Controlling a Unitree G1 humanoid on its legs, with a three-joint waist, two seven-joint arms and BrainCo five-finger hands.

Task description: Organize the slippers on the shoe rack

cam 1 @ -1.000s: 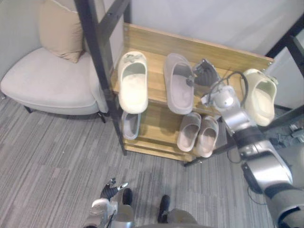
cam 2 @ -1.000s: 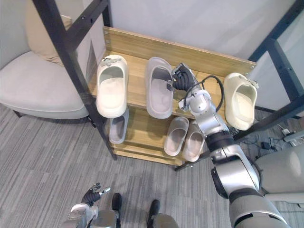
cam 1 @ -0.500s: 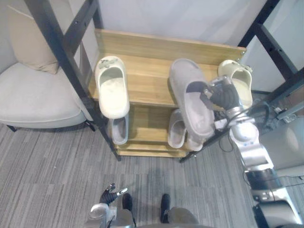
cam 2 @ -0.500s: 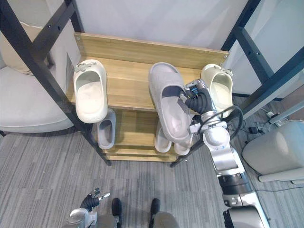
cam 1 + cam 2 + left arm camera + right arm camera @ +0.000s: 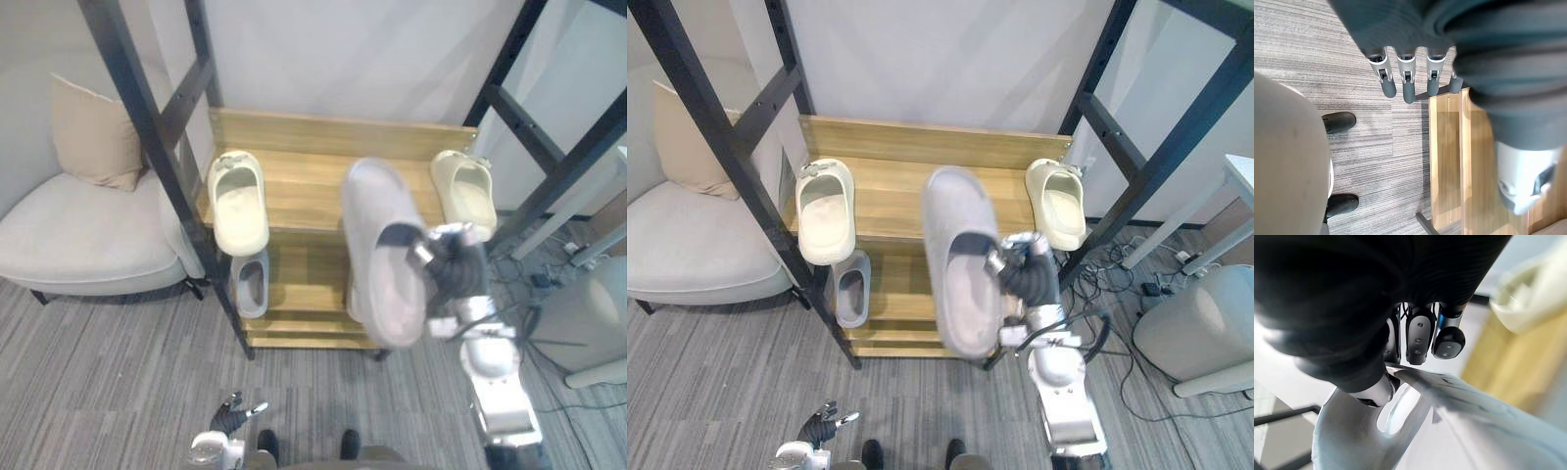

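- Lifted off the shoe rack (image 5: 893, 191) since a second ago, grey slipper (image 5: 958, 264) hangs in front of it.
- Long axis runs away from the robot, toe toward the wall (image 5: 940, 59).
- Right hand (image 5: 1024, 279) pinches its side rim.
- Left hand (image 5: 1408, 84) hangs low, fingers straight.

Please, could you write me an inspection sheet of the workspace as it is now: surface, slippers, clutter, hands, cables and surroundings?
Surface: wooden shoe rack, top shelf mostly bare.
Job's things: left cream slipper and right cream slipper lie at the two ends of the top shelf; small grey slipper on the lower shelf; big grey slipper held in the air before the rack.
Clutter: nothing seen.
Hands: right hand shut on the big grey slipper; left hand low, open, holding nothing.
Cables: some cables lie on the floor right of the rack.
Surroundings: armchair with cushion left of the rack; black frame posts; grey carpet.
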